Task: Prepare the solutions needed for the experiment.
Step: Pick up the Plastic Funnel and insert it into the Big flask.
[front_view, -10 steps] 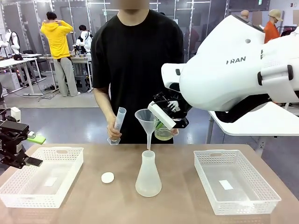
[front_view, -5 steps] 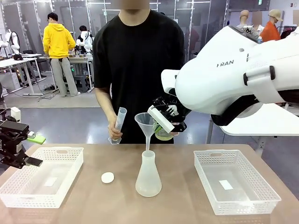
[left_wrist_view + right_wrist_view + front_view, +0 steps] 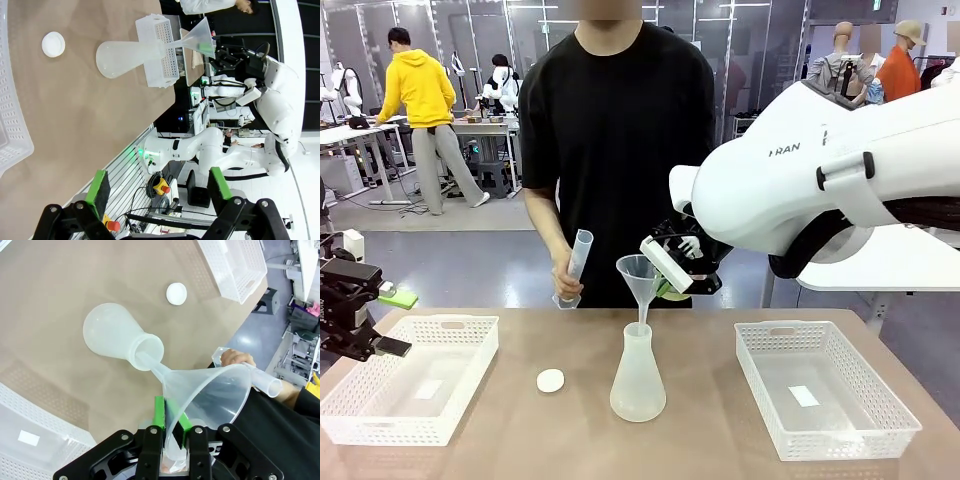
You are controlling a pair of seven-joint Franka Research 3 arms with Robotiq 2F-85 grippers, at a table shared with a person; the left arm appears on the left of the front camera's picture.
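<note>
The solution (image 3: 667, 292): I only get a sliver of pale yellow-green in a see-through vessel. It's tucked behind the right gripper (image 3: 171, 416), at the far-right side of the funnel (image 3: 638, 272) mouth and slightly below the rim. The gripper body masks most of the vessel, so I can't tell what is holding it.

Key relation: the liquid sits beside the funnel, not over it. My read is that it has to come up and toward my left, over the rim, before anything goes in.

The funnel's long axis is near upright with a slight lean. Its stem is down in the neck of the conical flask (image 3: 638, 385), which stands mid-table and looks empty to me.

The right fingers are clenched on the funnel wall just under the rim, with the wall pinched between the green pads. That's clear in the right wrist view. I judge that arm is acting as the funnel stand, not the pourer.

The person's hand (image 3: 565, 282) holds a graduated cylinder (image 3: 577, 260), tilted, on the opposite side of the funnel. It's near the funnel but not touching. I can't see liquid in it.

Left gripper (image 3: 159, 185): jaws spread wide with nothing between them. It's parked by the left basket (image 3: 470, 330), well apart from the flask and farthest from the liquid.

The white stopper (image 3: 550, 380) lies on the table between that basket and the flask.
</note>
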